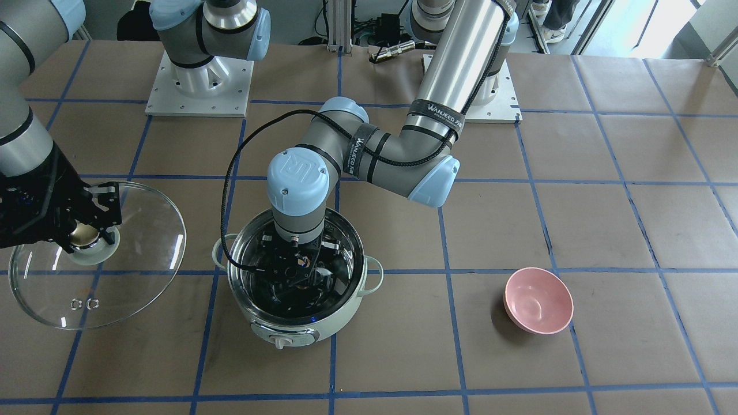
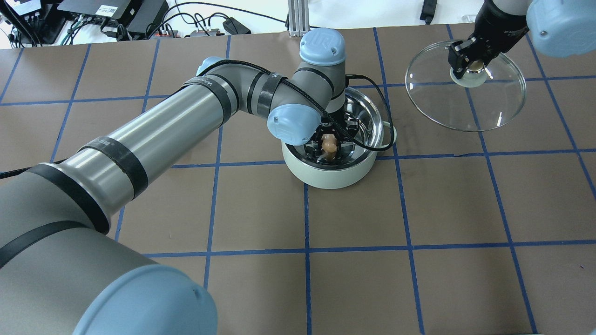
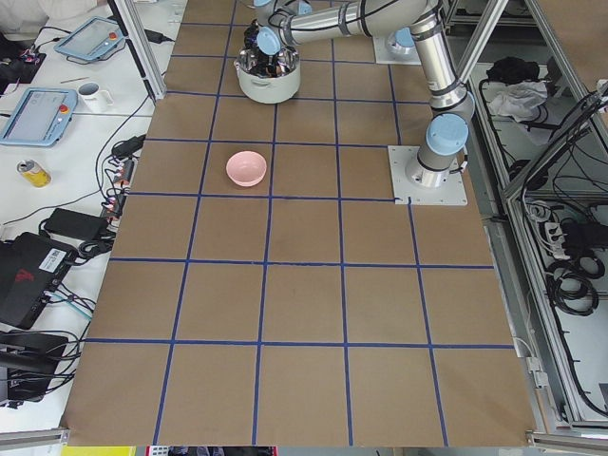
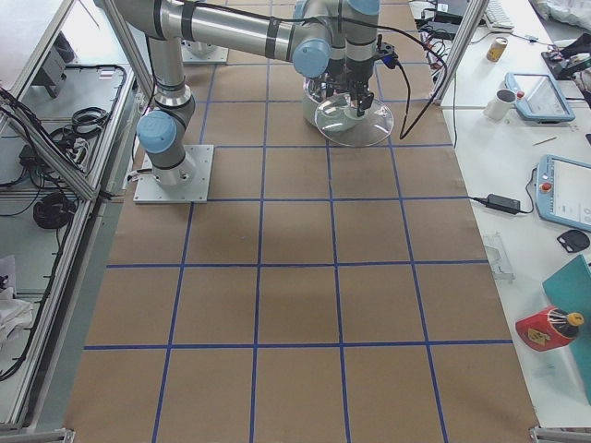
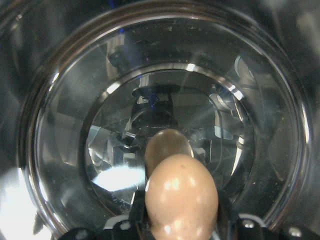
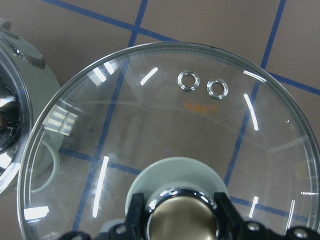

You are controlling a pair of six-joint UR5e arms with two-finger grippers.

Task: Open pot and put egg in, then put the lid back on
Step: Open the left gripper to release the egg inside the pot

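This is a robotics lab. Two industrial robot arms (image 4: pixel 231 32) stand bolted through steel base plates (image 1: pixel 199 86) to a large table (image 3: pixel 304 304) papered brown and gridded with blue tape (image 2: pixel 307 218). Teach pendants (image 3: pixel 38 114) lie on a side bench, aluminium extrusion posts (image 2: pixel 294 16) frame the cell, and coiled cables (image 3: pixel 560 275) hang beside it.

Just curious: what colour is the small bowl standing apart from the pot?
Pale pink, plain, with no pattern. The bowl shows best in the exterior front-facing view.
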